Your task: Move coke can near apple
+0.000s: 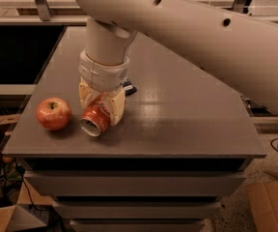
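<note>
Coke can [96, 121], end effector [101, 112] beside apple [54, 113]

Arm [201, 37]: thick white link enters from upper right, crosses the view diagonally, then turns down into a cylindrical wrist [104, 57] pointing almost straight down. Gripper [102, 111]: low over the front-left part of the table [187, 129], cream fingers [117, 105] pointing down. Jaws closed on either side of the coke can [95, 121], which sits tilted between them.
</note>
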Controlling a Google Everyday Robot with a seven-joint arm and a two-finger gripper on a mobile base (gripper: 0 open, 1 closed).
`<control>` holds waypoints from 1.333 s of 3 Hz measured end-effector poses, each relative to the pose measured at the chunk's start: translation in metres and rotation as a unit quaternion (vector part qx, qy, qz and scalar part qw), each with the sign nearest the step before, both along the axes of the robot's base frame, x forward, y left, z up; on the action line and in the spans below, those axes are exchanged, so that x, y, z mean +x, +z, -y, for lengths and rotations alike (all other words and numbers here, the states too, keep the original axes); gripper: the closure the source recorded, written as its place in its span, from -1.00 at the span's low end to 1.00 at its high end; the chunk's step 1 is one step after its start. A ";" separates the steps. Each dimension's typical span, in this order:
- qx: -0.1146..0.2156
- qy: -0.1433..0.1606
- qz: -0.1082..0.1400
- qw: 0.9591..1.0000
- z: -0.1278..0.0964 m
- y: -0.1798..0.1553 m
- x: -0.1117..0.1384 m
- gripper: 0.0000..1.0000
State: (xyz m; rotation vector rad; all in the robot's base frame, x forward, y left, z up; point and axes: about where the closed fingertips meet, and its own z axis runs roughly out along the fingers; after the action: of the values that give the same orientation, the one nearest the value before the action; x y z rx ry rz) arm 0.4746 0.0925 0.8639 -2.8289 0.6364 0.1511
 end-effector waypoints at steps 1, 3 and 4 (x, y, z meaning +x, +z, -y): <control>0.000 -0.011 0.031 0.999 -0.007 0.002 0.011 1.00; -0.002 -0.044 0.048 0.998 -0.012 -0.004 0.026 0.65; -0.005 -0.050 0.045 0.998 -0.015 -0.006 0.028 0.17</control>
State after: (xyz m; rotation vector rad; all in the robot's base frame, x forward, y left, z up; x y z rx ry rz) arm 0.5022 0.1075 0.8577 -2.7871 0.7594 0.0026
